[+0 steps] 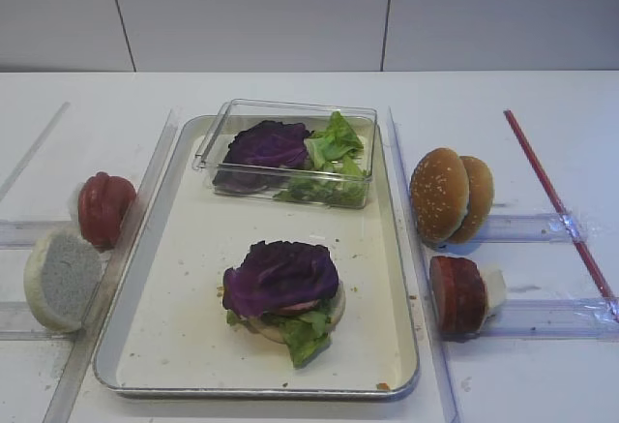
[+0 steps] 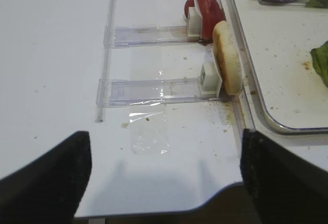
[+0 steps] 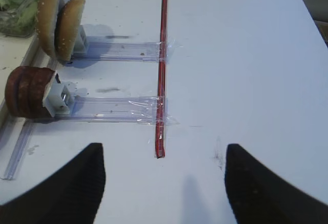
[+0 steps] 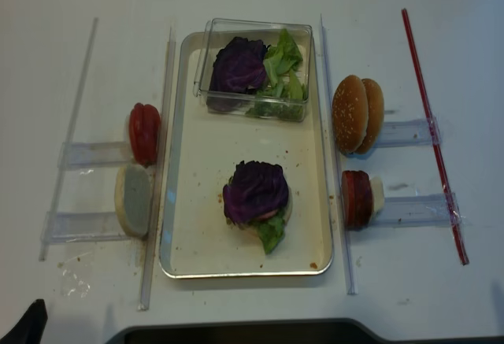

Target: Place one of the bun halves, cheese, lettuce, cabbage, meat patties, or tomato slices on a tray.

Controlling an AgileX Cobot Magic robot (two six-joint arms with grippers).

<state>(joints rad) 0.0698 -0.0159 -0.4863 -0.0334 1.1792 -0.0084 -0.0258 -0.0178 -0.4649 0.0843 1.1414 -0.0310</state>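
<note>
**Burger stack half built, both arms parked at the near edge**

Stood watching this one. The tray sat mid-table with a stack already on it: a purple cabbage leaf draped over lettuce and what looked like a pale bun half underneath. At the tray's far end was a clear box with more cabbage and lettuce in it.

The left gripper hung over the near-left table, fingers spread about as wide as they go, nothing between them. The right gripper hovered near-right, jaws parted a good way too, also empty.

What mattered for the next pick: everything spare stood on edge in racks flanking the tray. Off the right rim were the sesame bun halves and, nearer, the meat patties. Both lay far and to the left of the right fingers, faces running roughly near-to-far. Off the left rim were the tomato slices and a white bun half, far-right of the left fingers. My guess was a patty next, and the right arm was plainly closer to those.
</note>
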